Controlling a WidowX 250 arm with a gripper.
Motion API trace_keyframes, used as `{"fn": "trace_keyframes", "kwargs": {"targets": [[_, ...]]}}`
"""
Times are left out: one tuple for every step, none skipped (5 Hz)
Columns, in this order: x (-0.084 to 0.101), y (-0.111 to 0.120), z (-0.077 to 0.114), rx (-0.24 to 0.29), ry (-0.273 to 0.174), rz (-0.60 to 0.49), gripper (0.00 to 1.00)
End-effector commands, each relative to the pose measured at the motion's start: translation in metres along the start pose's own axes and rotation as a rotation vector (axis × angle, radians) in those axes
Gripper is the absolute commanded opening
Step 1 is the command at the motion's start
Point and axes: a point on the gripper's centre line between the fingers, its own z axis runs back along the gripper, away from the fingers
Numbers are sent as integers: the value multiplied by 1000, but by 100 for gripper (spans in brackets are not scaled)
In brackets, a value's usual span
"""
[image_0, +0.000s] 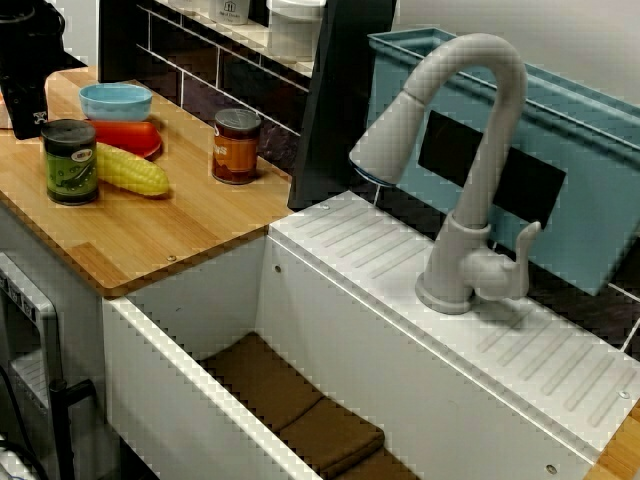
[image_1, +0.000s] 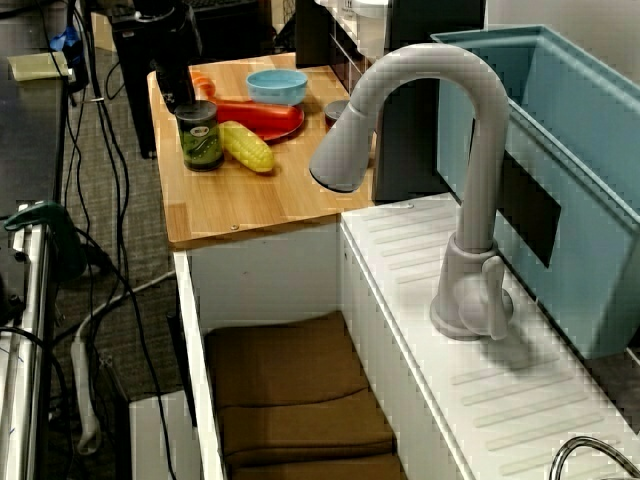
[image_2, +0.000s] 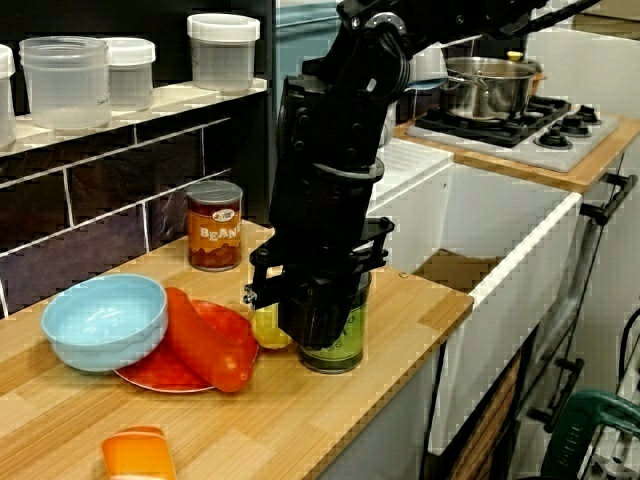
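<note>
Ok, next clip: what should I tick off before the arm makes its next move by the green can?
1. Fingers open or shut: cannot tell; the gripper is a dark mass in every view.
2. The green can stands upright on the wooden counter: ok.
3. Gripper clear of the green can: cannot tell; seen from the counter's end it overlaps the can, but seen over the sink it sits above and behind it.
4. Free room around the green can: not ok; the corn lies close beside it, perhaps touching.
5. The brown can stands well apart: ok.
</note>
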Motion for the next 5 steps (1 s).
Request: {"fn": "trace_keyframes", "kwargs": {"targets": [[12, 7, 8, 14, -26, 30, 0], [15, 2, 3, 7, -28, 50, 0], [20, -4, 1, 3, -21, 68, 0], [20, -9, 3, -10, -15, 72, 0], [19, -11, 7, -24, -9, 73, 0]]}}
